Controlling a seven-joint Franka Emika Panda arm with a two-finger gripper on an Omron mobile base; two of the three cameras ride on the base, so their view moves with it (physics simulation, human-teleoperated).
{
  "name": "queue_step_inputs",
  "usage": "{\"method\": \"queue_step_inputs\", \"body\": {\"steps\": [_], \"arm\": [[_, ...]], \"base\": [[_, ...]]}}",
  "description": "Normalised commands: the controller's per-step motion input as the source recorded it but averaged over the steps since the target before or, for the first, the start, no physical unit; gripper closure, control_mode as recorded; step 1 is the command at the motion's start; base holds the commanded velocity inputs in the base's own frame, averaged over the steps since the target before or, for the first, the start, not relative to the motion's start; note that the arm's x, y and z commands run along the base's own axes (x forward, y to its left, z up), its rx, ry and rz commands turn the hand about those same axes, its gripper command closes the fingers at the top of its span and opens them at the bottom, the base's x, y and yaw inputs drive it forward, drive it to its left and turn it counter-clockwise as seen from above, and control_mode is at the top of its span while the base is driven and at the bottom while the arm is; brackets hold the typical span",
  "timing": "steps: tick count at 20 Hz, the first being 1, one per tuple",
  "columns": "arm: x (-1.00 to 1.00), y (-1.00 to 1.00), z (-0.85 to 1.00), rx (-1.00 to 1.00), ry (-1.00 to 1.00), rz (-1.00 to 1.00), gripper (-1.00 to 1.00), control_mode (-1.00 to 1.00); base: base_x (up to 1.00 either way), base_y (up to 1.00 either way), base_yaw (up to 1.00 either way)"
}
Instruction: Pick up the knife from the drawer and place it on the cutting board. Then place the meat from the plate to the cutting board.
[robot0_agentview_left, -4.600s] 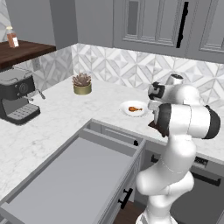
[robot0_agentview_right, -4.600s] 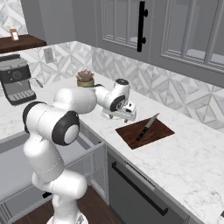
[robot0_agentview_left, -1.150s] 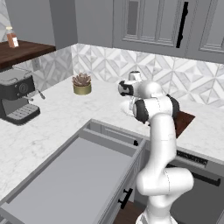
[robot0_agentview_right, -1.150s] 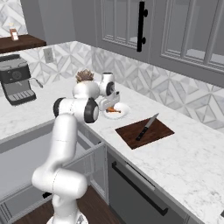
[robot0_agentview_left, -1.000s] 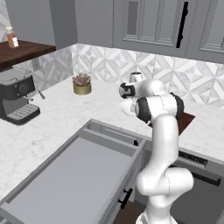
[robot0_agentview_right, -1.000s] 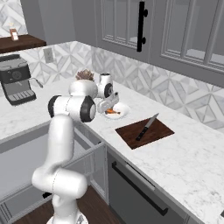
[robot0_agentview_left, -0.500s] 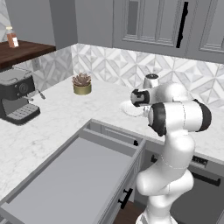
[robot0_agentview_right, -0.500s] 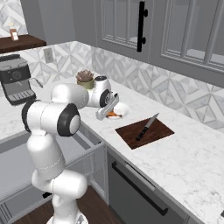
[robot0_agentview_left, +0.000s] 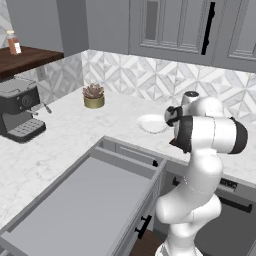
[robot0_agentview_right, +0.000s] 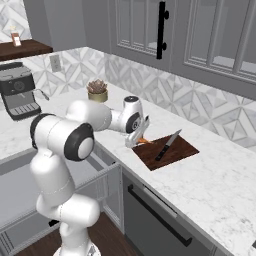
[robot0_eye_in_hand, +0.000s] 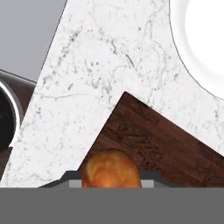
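My gripper (robot0_agentview_right: 136, 139) is shut on the small orange-brown meat (robot0_agentview_right: 143, 140) and holds it over the near left corner of the dark wooden cutting board (robot0_agentview_right: 170, 152). In the hand view the meat (robot0_eye_in_hand: 111, 170) sits low between my fingers, above the board's corner (robot0_eye_in_hand: 153, 138). The knife (robot0_agentview_right: 167, 145), silver blade and black handle, lies on the board. Left of the board stands the white plate (robot0_agentview_left: 151, 124), also seen as plate (robot0_eye_in_hand: 203, 41), with nothing on it. The wide grey drawer (robot0_agentview_left: 85, 200) stands pulled out with a bare floor.
A black coffee machine (robot0_agentview_left: 20, 107) stands at the far left of the marble counter and a small potted plant (robot0_agentview_left: 93, 96) by the backsplash. Below the board is a grey appliance front with a black bar handle (robot0_agentview_right: 160, 215). Wall cabinets hang above.
My arm has swung right from the plate to the cutting board's corner, carrying the meat. The plate is left bare. Knife and drawer have not moved.
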Motion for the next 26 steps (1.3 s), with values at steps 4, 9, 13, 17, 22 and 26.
{"method": "queue_step_inputs", "body": {"steps": [4,9,13,17,22,26], "arm": [[0.06,-0.50,-0.01,0.00,0.06,0.10,1.00,-1.00],[0.11,-0.16,-0.13,0.00,0.06,0.09,-1.00,-1.00],[0.02,0.00,-0.12,0.00,0.05,0.06,-1.00,-1.00],[-0.05,-0.01,0.02,0.00,-0.01,0.03,-1.00,-1.00],[-0.86,0.25,0.25,0.00,-0.13,0.07,-1.00,-1.00],[-1.00,0.97,0.14,-0.05,-0.11,0.11,-1.00,-1.00]], "base": [[0.00,0.00,0.00],[0.00,0.00,0.00],[0.00,0.00,0.00],[0.00,0.00,0.00],[0.00,0.00,0.00],[0.00,0.00,0.00]]}}
